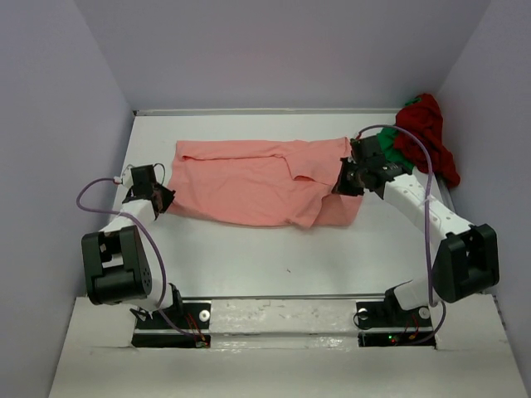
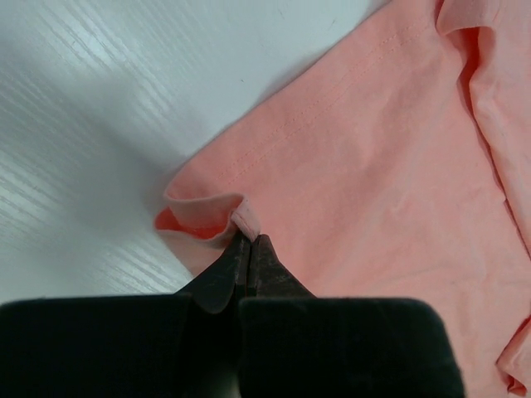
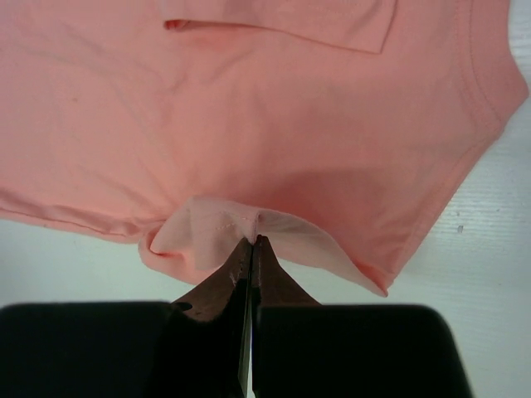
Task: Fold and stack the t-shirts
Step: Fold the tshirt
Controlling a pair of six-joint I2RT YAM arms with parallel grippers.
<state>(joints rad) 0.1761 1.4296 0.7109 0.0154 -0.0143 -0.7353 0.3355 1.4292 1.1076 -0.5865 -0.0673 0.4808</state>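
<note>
A salmon-pink t-shirt (image 1: 257, 182) lies spread across the middle of the white table, partly folded lengthwise. My left gripper (image 1: 163, 199) is shut on the shirt's left hem, pinching a small fold of pink cloth (image 2: 246, 222). At the shirt's right end my right gripper (image 1: 345, 179) is shut on a raised pinch of hem (image 3: 249, 225). A dark red t-shirt (image 1: 427, 128) and a bright green t-shirt (image 1: 390, 153) lie bunched together at the far right corner, behind the right arm.
The white table (image 1: 274, 257) is walled in by grey panels on the left, back and right. A purple cable (image 1: 427, 191) loops over the right arm, another hangs by the left arm (image 1: 91, 195).
</note>
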